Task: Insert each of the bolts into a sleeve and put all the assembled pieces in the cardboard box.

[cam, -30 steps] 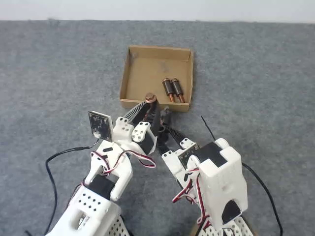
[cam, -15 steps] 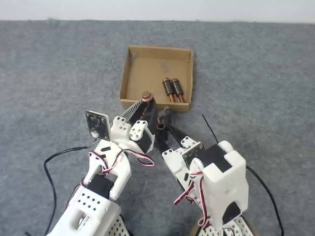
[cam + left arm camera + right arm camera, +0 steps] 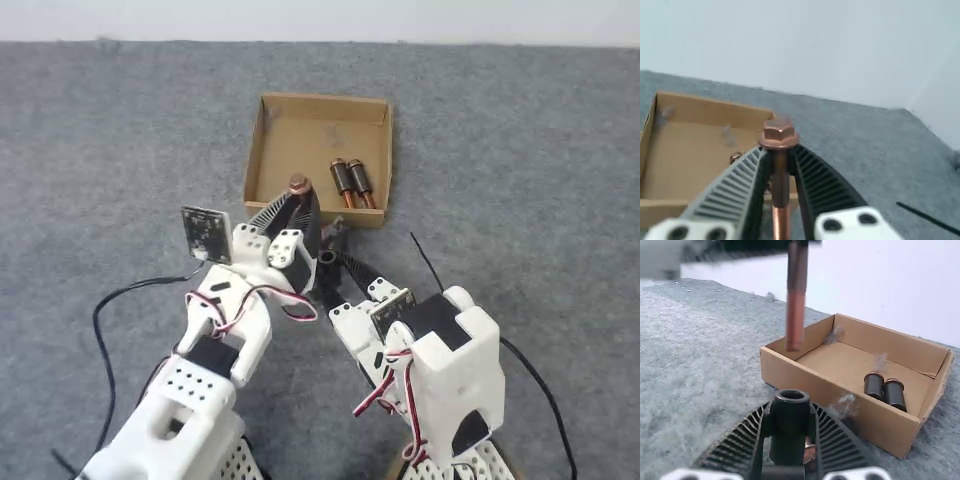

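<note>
Two arms close together on the grey counter (image 3: 520,150), left arm (image 3: 225,330) and right arm (image 3: 440,350), both just near of the box (image 3: 320,100).

Left jaws closed on the bolt (image 3: 780,137), gripping the shank right under the hex head. Head up, shank pointing down, copper-coloured. From the high view, bolt head over the near wall of the box, left of its middle. From the right wrist view, shank hanging in the air, tip level with the box's near left corner.

Right jaws clamped around the sleeve (image 3: 790,425): black, upright, open bore facing up. Held just near of the box's near wall, just right and near of the bolt.

Bolt not in the sleeve. Tip higher than the bore and farther off, clear gap between them, not lined up.

Two assembled pieces (image 3: 350,180) lying side by side on the box floor, by the right wall, toward the near right corner. Dark sleeves at the far end, copper shanks pointing near. Touching or almost, cannot tell which.

Box open-topped, brown cardboard, low walls.

Thin black cable (image 3: 425,265) on the counter, right of the right jaws.
</note>
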